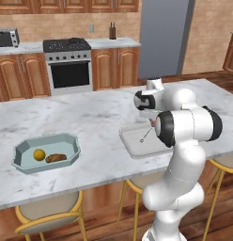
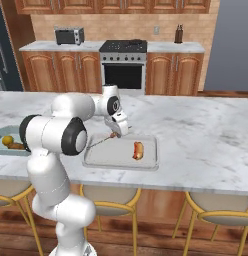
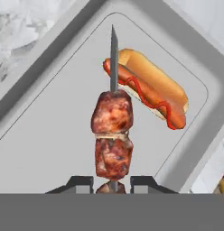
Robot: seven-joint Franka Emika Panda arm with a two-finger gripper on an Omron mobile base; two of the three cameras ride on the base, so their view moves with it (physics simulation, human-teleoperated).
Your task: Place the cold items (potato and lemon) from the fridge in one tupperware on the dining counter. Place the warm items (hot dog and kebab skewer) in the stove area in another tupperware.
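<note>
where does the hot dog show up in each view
left base view: I can't pick it out; the arm covers much of the grey tray.
right base view: hot dog lies right of centre in the tray, right of the gripper.
hand view: hot dog upper right, behind the held skewer.
Shared landmark: the grey tray.

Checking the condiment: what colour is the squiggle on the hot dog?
Red, a wavy line along the hot dog; clearest in the hand view.
</note>
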